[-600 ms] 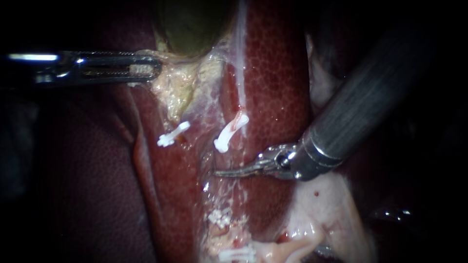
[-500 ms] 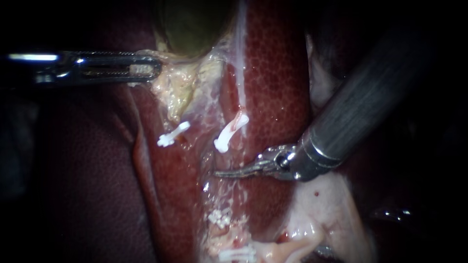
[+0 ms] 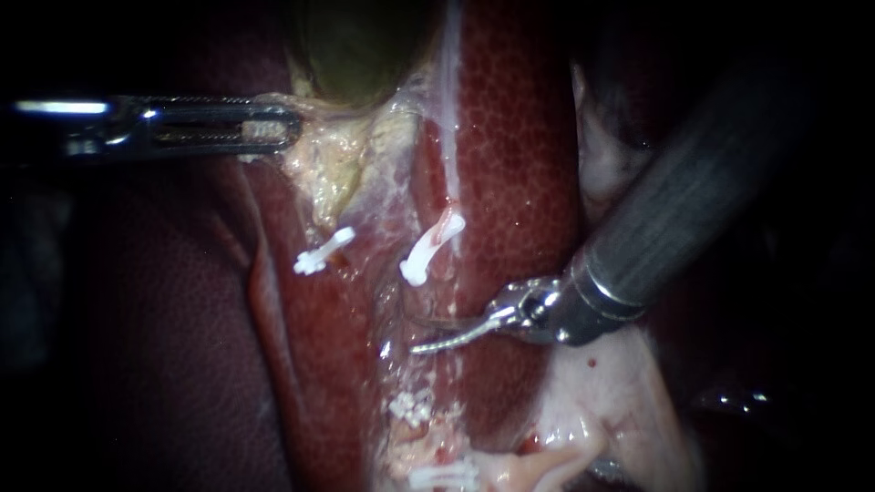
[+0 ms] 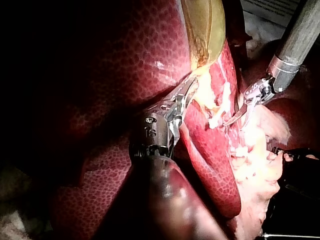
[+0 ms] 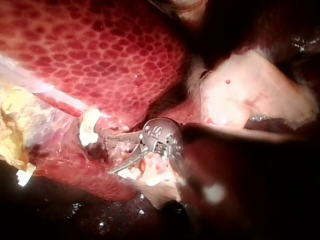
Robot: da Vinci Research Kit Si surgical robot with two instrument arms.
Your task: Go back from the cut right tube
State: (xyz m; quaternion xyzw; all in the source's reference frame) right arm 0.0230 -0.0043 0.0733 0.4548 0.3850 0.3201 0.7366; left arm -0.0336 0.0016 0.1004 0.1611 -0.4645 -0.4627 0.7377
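The right tube's upper stump carries a white clip (image 3: 432, 247), also seen in the right wrist view (image 5: 89, 128). Just below it my right instrument (image 3: 413, 334) has its two curved blades open, with nothing between them; they lie over the raw strip between this clip and the lower clips (image 3: 410, 407). In the right wrist view the open blades (image 5: 104, 152) point at the clipped stump. My left instrument (image 3: 290, 126) is shut on pale yellow tissue (image 3: 333, 169) at the gallbladder's (image 3: 360, 46) lower edge. The left wrist view shows this hold (image 4: 184, 97).
A second white clip (image 3: 323, 251) sits on the left tube. Red mottled liver (image 3: 519, 137) lies on both sides of the dissected strip. Pale fatty tissue (image 3: 611, 401) lies under the right instrument's shaft. Another clip (image 3: 442, 476) shows at the lower edge.
My right instrument's blades, shut before, now stand open, and its tip has shifted slightly down and to the right, away from the clipped stump. The left instrument has not moved.
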